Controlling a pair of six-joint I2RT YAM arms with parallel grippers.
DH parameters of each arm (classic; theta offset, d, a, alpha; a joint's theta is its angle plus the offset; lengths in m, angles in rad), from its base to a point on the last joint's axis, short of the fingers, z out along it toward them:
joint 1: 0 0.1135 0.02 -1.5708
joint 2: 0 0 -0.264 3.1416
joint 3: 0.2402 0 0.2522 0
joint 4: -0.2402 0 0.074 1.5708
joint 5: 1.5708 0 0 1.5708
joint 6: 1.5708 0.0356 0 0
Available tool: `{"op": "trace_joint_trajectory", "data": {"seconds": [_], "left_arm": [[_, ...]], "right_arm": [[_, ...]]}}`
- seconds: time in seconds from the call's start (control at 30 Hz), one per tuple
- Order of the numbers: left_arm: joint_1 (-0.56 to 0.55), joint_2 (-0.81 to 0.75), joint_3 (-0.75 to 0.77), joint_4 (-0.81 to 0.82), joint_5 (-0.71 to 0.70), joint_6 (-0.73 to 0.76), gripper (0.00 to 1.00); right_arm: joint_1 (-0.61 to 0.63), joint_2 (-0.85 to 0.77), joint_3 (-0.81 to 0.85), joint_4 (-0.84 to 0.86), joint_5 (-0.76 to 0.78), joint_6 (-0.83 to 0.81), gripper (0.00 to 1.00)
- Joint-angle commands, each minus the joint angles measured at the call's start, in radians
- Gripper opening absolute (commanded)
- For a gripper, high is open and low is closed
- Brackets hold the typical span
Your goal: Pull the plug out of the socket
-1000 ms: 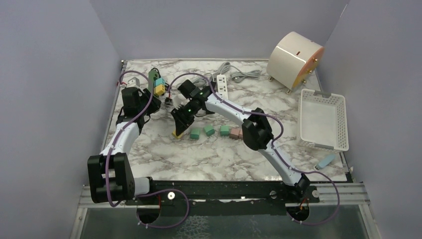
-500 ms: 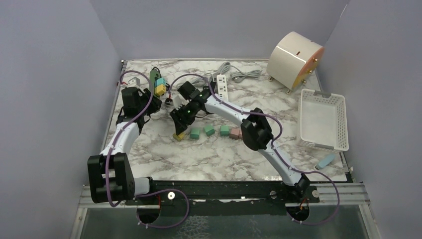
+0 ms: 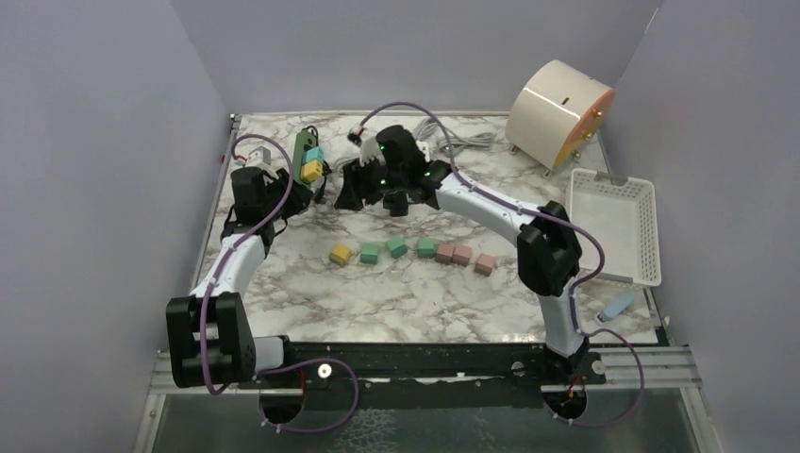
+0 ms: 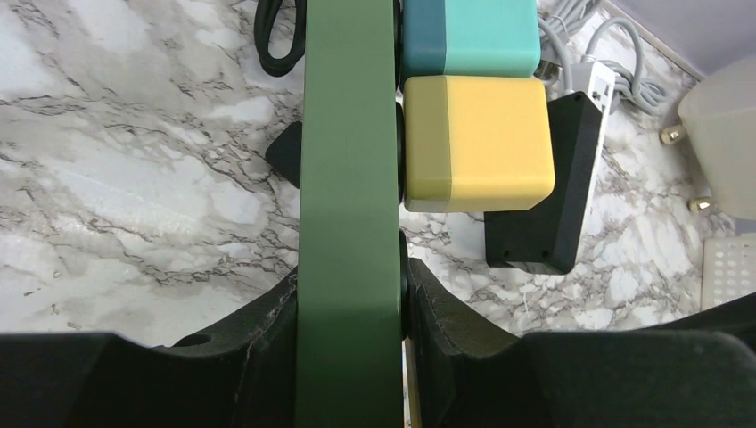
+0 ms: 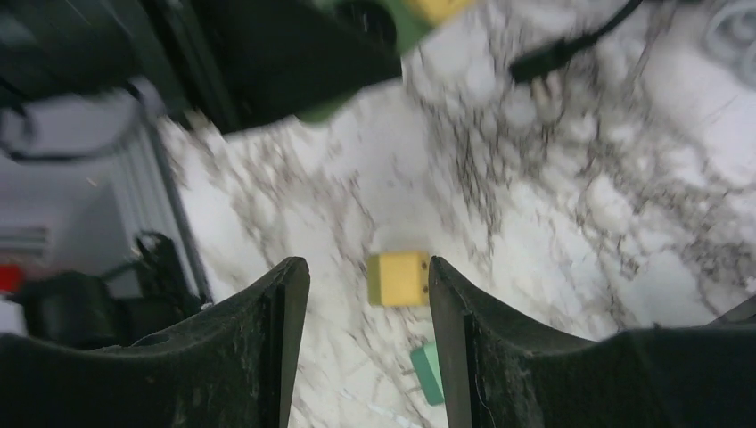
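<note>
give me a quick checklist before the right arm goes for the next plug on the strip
1. Hold: left gripper shut on the green socket strip: ok.
2. Free hand: right gripper open and empty: ok.
3. Something to pull: yellow plug and teal plug sit in the strip: ok.
4. Aim: right gripper lined up on the yellow plug: not ok, its wrist view shows a loose yellow block between its fingers.
5. Approach: black cable out of the way: cannot tell.
</note>
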Motion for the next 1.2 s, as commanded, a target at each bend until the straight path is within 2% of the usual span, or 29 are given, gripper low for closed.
{"op": "trace_joint_trajectory", "data": {"seconds": [0.0, 0.13, 0.27, 0.37, 0.5, 0.83, 1.17], "left_arm": [[-0.017, -0.067, -0.002, 0.130, 0.091, 0.020, 0.00], [-0.030, -0.094, -0.022, 0.182, 0.104, 0.013, 0.00], [-0.033, -0.106, -0.033, 0.211, 0.106, 0.004, 0.00], [-0.036, -0.111, -0.036, 0.216, 0.105, 0.007, 0.00], [-0.043, -0.115, -0.039, 0.218, 0.099, 0.011, 0.00], [-0.065, -0.114, -0.043, 0.207, 0.068, 0.023, 0.00], [-0.109, -0.123, -0.041, 0.194, 0.035, 0.058, 0.00]], "right_arm": [[-0.086, -0.069, -0.033, 0.322, -0.085, 0.324, 0.58], [-0.129, 0.018, 0.064, 0.325, -0.158, 0.567, 0.59], [-0.130, 0.132, 0.175, 0.283, -0.226, 0.743, 0.59], [-0.128, 0.187, 0.203, 0.336, -0.282, 0.851, 0.59], [-0.126, 0.240, 0.258, 0.325, -0.306, 0.899, 0.66], [-0.124, 0.175, 0.117, 0.526, -0.233, 1.005, 0.68], [-0.122, 0.238, 0.233, 0.485, -0.205, 1.046, 0.68]]}}
